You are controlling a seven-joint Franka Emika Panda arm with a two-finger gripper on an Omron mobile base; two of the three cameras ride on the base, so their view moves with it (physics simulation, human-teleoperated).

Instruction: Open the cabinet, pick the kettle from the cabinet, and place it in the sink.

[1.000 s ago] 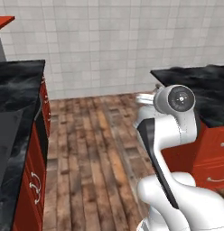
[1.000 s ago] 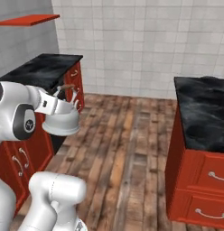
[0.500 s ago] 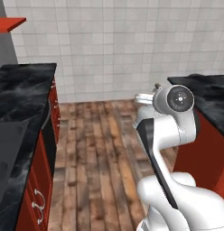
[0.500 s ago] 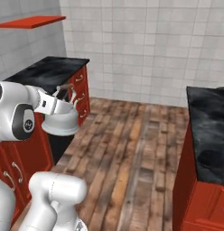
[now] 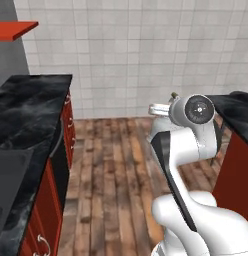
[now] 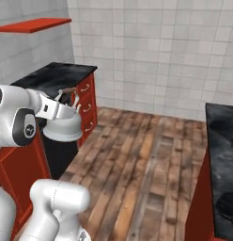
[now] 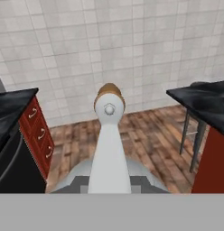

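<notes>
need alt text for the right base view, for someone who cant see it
The end effector carries the silvery-white kettle by its arched handle, held above the wooden floor beside a black-topped counter with red drawers. A white tiled wall runs behind, and another black counter sits at the right.

No lettering, label, brand, number or sign can be read anywhere in these views.
</notes>
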